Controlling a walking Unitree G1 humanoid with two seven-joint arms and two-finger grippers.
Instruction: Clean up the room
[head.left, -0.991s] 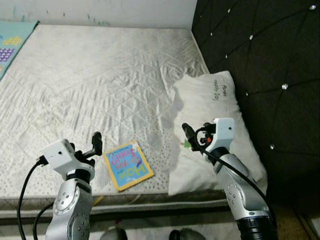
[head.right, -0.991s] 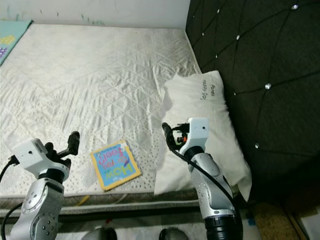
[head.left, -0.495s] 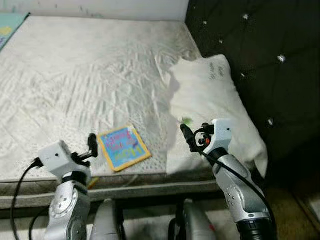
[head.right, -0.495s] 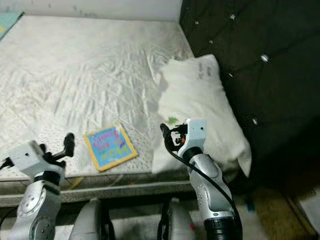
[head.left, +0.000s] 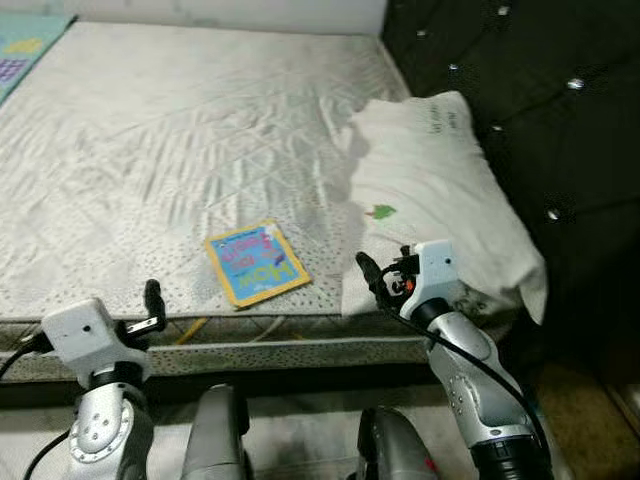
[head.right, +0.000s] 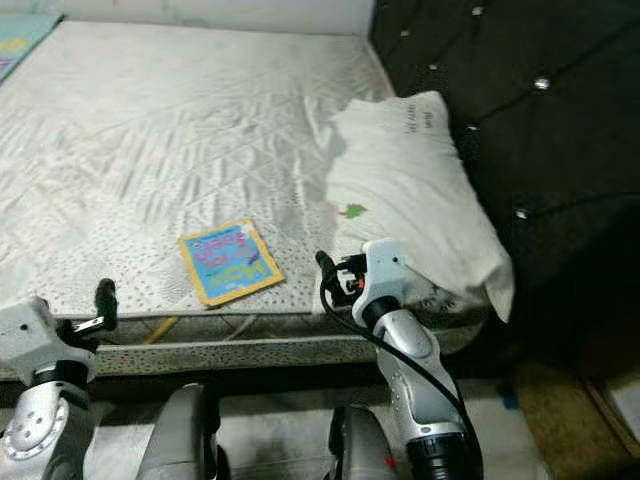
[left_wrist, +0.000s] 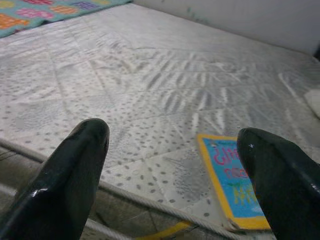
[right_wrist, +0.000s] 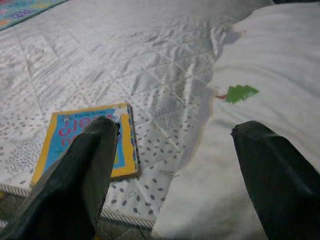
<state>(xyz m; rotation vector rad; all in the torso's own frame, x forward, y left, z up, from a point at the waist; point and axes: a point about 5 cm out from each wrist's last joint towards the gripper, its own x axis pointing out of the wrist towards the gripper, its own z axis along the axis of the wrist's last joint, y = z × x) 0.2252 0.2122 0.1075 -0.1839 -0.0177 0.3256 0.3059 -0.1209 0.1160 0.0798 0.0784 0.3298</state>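
Observation:
A thin blue picture book (head.left: 255, 264) with a yellow border lies flat on the white quilted mattress (head.left: 180, 150), close to its near edge. A white pillow (head.left: 430, 190) lies to its right against the dark headboard, with a small green tree shape (head.left: 382, 211) on it. My left gripper (head.left: 152, 300) hangs open in front of the mattress edge, left of the book (left_wrist: 232, 185). My right gripper (head.left: 368, 275) is open too, empty, at the pillow's near left corner, just right of the book (right_wrist: 82, 142).
A black tufted headboard (head.left: 530, 90) runs along the right. A colourful play mat (head.left: 25, 50) shows at the far left. A yellow strip (head.left: 190, 330) pokes out under the mattress edge. My two grey legs (head.left: 215, 440) stand on the floor below.
The whole picture has shifted: the bed edge now sits higher and farther from me, and my legs show. Both grippers hang lower, in front of the mattress edge. The book and pillow lie as before.

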